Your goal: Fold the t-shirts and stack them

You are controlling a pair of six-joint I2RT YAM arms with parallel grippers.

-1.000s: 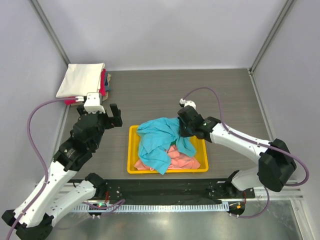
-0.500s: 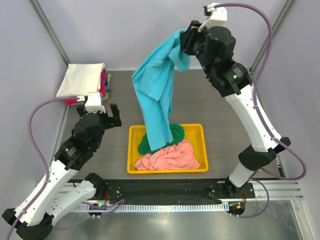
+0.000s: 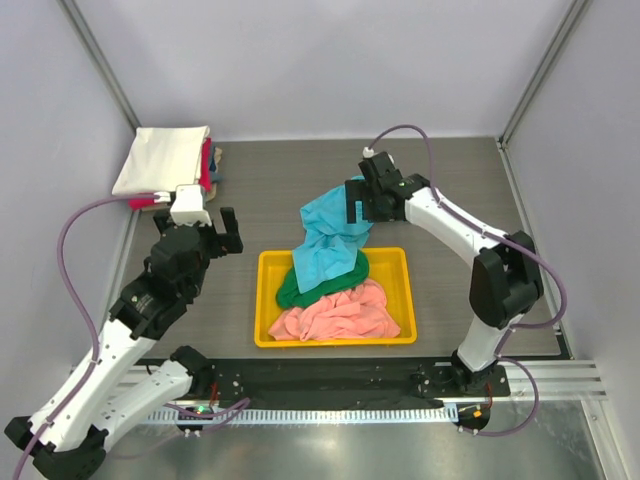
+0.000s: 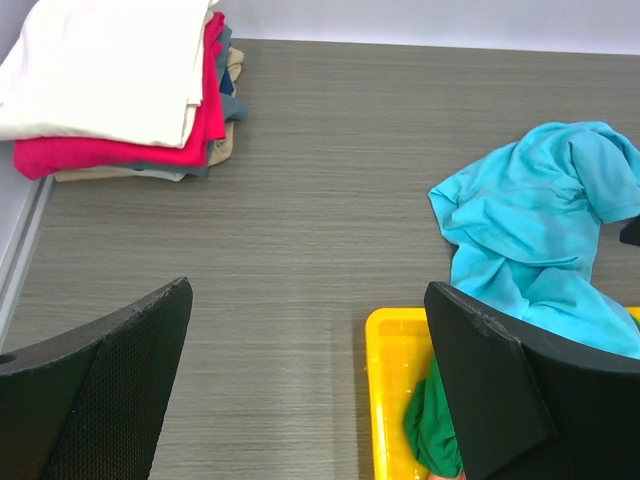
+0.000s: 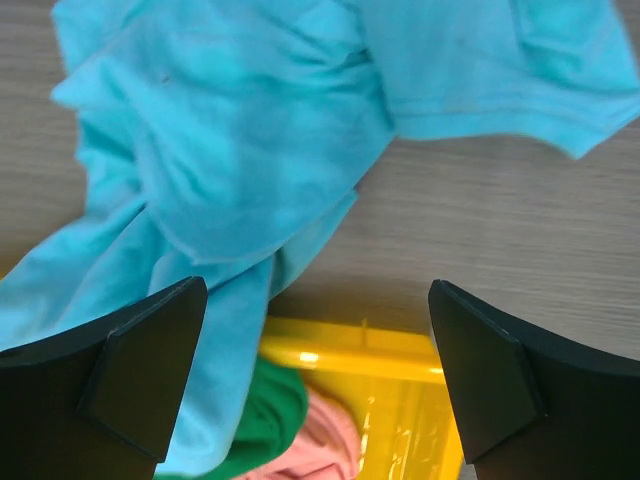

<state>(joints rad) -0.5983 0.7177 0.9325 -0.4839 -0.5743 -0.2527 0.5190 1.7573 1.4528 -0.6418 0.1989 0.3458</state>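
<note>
Currently the right gripper (image 3: 358,210) stands over the turquoise-blue collared cloth t-shirt (image 3: 328,240) with its jaws spread wide and holds nothing. Half a second ago it was raised high with that shirt pinched and hanging.

The shirt now lies crumpled, its upper part on the grey wood-grain table (image 3: 270,190) and its lower part draped over the far rim of the yellow plastic tray (image 3: 262,300), onto the green cloth shirt (image 3: 298,292).

The left gripper (image 3: 205,232) is likewise spread and empty, near the folded stack of shirts (image 3: 165,158).

Judgement: the shirt is only partly out of the tray and needs re-gripping and flattening before any fold.
</note>
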